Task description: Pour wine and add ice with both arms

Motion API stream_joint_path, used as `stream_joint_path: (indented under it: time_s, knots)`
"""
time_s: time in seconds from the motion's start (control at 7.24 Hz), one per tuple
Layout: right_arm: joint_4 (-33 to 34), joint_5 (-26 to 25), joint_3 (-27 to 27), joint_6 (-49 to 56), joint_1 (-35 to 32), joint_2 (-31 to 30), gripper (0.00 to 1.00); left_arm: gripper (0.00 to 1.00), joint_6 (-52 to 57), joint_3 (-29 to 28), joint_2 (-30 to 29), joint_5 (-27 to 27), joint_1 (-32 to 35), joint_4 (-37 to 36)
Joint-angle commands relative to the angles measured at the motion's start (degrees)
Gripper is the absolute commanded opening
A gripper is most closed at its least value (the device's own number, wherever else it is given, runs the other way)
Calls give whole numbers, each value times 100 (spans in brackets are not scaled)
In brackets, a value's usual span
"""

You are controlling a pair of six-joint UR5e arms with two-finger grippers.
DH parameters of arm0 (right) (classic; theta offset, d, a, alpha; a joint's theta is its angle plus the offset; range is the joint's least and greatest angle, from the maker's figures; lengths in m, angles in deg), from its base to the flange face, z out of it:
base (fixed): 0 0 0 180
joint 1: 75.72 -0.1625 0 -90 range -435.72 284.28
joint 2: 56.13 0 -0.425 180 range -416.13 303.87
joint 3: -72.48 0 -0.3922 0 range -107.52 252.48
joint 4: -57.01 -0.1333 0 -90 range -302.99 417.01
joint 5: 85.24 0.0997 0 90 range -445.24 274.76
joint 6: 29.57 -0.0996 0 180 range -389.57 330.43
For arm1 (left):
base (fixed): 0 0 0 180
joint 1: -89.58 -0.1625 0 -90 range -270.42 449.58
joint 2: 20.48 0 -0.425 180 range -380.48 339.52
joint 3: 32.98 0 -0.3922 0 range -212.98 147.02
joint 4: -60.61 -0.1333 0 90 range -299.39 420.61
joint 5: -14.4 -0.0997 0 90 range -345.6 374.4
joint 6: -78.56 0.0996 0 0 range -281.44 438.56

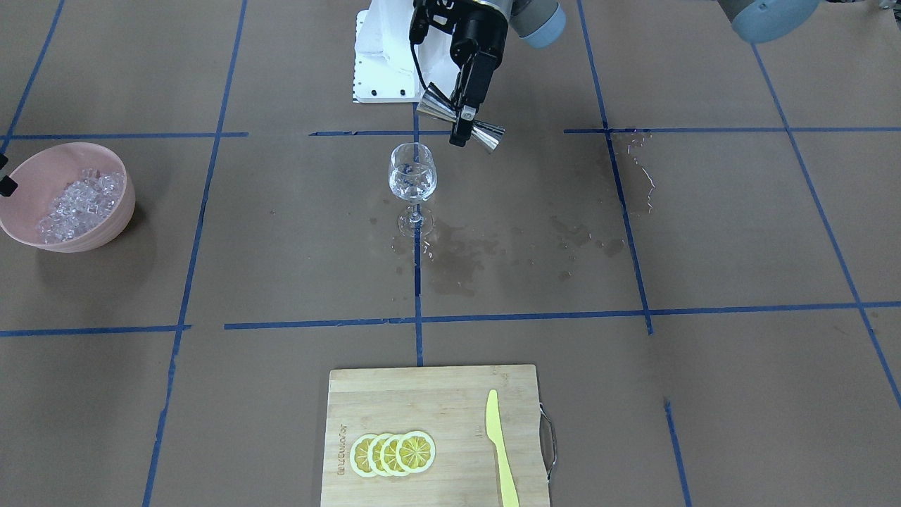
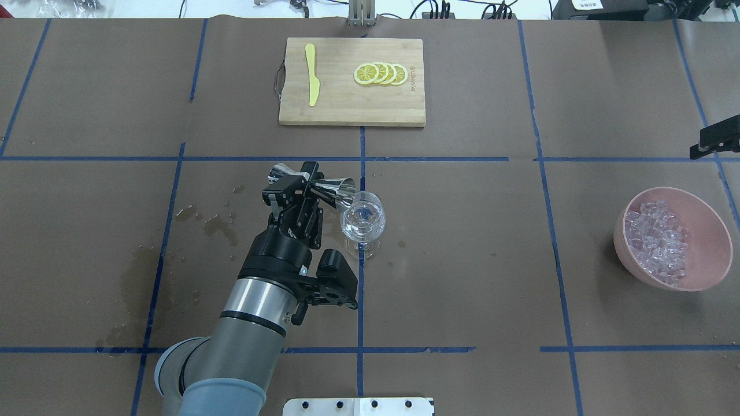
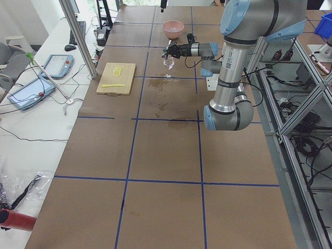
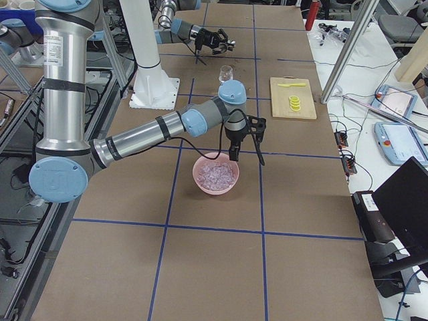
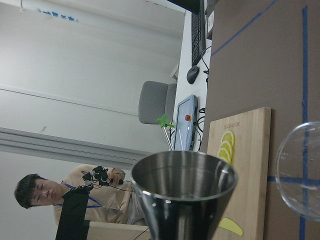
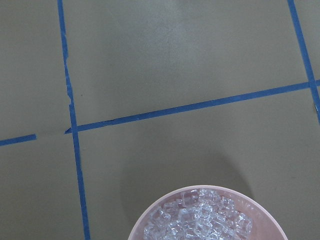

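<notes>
While your left gripper (image 2: 305, 180) clamps the jigger (image 2: 336, 188), its long axis lies sideways, one mouth toward the wine glass (image 2: 362, 222); right gripper (image 4: 234, 155): open above the pink bowl of ice.

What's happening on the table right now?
The left tool holds a steel jigger tipped on its side by the rim of the stemmed glass; any liquid is too clear to see. The right tool hangs near the pink bowl of ice. Lemon slices and a knife lie on the cutting board.

jigger (image 2: 336, 188) at glass (image 2: 362, 219) rim, bowl (image 2: 710, 242) top open, wide gap btwn
</notes>
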Motion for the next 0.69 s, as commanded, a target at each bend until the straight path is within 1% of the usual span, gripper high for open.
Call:
stream_joint_path:
  time_s: [0.0,0.14,0.41,0.55]
  knots:
    - [-179,-119,-38,-30,144,-69,100,0,-1578,-37,414,0,-2,968]
    - [-241,-171,-38,-39,205,-96,100,0,-2051,-29,460,0,-2,999]
    - [-294,-504,-108,-222,529,-183,100,0,-2841,33,461,0,16,1191]
    - [-860,-723,-108,-432,783,-515,100,0,-3203,42,478,0,42,1349]
